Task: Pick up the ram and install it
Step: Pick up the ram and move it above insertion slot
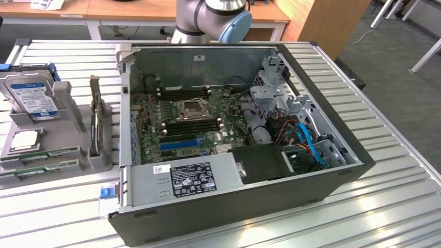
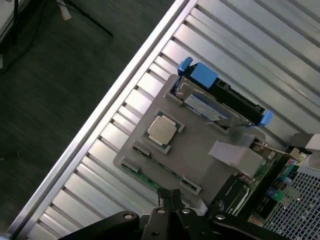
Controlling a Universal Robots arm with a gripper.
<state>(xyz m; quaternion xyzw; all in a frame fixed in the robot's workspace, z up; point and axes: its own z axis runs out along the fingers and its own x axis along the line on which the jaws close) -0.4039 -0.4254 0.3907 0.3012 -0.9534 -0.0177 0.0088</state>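
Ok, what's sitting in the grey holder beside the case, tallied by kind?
hard drive: 1
CPU: 1
ram: 2
expansion card: 1
Total: 5

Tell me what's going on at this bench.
The robot's gripper hangs over a grey plastic parts holder, closest to the thin green ram stick lying in its edge slot. The ram is not yet picked up. The open black computer case stands beside the holder.
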